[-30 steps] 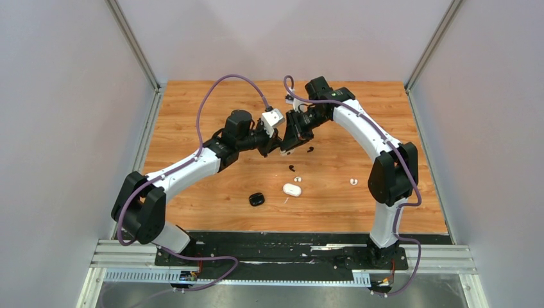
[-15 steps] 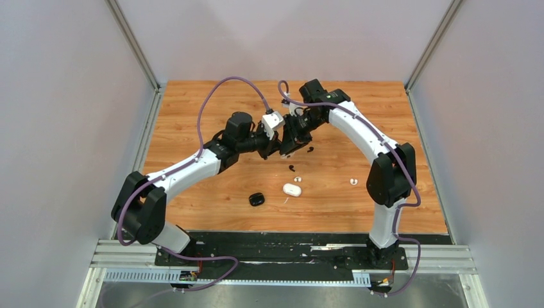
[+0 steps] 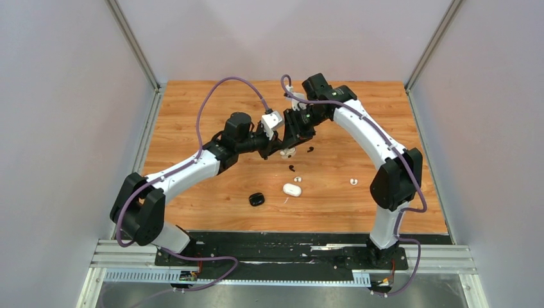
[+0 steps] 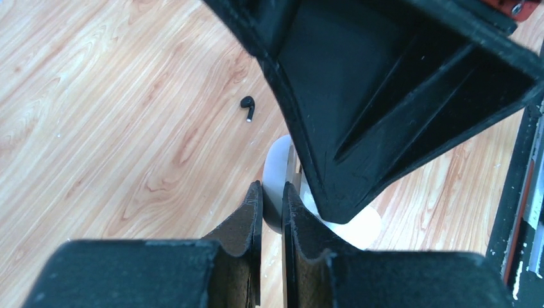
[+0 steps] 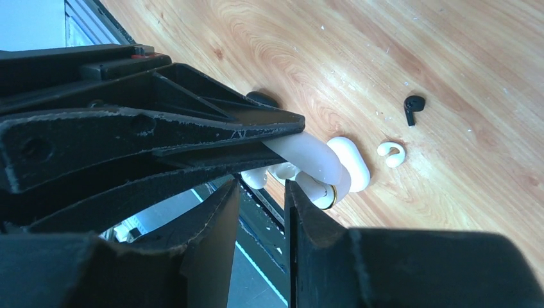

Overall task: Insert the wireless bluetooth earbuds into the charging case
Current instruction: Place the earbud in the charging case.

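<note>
From the overhead camera I see both arms reaching in to meet over the middle of the light wooden table. My left hand and right hand are nearly tip to tip, with a small glossy white charging case showing just under them, off the table. Loose on the wood lie a tiny black stemmed earbud just right of the hands and a second black earbud nearer the bases. Beyond that one sit a closed white pebble-shaped case and a closed black pebble-shaped case, and a small white earbud lies well to the right.

On the left wrist camera, the left hand's fingers are pinched together on a thin edge of the glossy white charging case. The right hand's black body fills the top of the view, just above the case.

On the right wrist camera, the right hand's fingers stand apart and I see nothing between them. The held case hangs just past their tips. A curled white earbud lies beside the white pebble-shaped case.
</note>
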`<action>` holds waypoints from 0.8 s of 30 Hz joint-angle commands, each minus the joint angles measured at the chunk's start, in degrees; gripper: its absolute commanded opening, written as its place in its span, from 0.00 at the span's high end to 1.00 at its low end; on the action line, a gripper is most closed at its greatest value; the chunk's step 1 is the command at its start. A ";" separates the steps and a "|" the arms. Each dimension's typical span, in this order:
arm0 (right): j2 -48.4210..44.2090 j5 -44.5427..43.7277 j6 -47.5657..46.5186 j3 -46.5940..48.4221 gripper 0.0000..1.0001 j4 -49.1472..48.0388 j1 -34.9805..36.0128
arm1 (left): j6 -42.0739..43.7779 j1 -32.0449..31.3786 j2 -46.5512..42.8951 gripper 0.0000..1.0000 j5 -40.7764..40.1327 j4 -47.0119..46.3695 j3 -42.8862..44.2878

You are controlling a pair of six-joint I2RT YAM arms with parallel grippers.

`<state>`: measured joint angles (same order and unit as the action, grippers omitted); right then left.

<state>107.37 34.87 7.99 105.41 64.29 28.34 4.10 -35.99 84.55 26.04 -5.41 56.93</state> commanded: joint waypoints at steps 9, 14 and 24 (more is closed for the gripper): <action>-5.11 2.27 -6.19 2.49 0.67 -0.35 -0.03 | -0.37 -0.31 -2.64 1.00 0.53 -1.32 0.13; -11.32 3.95 -17.89 -3.60 0.53 -1.86 0.71 | -0.84 -0.32 -2.52 1.00 0.10 -0.65 0.45; -27.72 -6.25 -15.01 -31.50 0.01 -35.13 3.18 | -0.73 -0.31 -2.58 1.00 -0.09 -0.30 1.49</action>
<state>77.28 35.46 -8.88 74.00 42.57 29.82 3.73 -36.01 84.20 26.02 -4.97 56.90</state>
